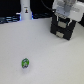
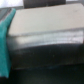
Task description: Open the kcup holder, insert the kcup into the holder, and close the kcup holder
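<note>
The kcup (image 1: 25,63), a tiny green pod, lies on the white table toward the exterior view's left, near the front. The kcup holder (image 1: 63,27) is a black box at the exterior view's right, far from the pod; its two stacked fronts with pale handles look flush. My gripper (image 1: 65,15) hangs right over the holder's top; its fingers are too blurred to tell open from shut. The wrist view is blurred and shows the holder's top and dark front edge (image 2: 50,52) from close; a teal-padded finger shows at its left edge.
A white cylindrical post (image 1: 25,10) stands at the back toward the exterior view's left, with dark equipment behind it. The white table (image 1: 45,55) spreads between the pod and the holder. A teal surface (image 2: 4,45) shows at one edge of the wrist view.
</note>
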You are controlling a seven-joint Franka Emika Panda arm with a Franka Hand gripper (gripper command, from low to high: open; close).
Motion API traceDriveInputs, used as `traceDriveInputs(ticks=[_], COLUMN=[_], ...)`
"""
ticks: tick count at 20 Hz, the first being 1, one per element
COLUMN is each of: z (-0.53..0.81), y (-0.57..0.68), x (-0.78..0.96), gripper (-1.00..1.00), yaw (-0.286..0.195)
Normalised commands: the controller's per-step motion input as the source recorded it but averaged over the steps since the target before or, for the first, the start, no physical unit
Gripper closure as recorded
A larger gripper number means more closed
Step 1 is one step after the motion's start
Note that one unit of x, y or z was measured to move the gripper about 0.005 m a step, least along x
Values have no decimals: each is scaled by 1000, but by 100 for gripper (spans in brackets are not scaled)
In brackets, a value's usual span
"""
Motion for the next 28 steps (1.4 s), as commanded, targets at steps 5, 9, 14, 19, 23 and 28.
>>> traceDriveInputs(ticks=[5,9,14,19,23,28], z=[397,244,291,293,267,17], y=[-443,-461,-538,-552,-570,-447], x=[828,852,839,833,824,582], gripper=[100,100,100,100,100,100], yaw=[-38,-37,-48,-54,-59,-73])
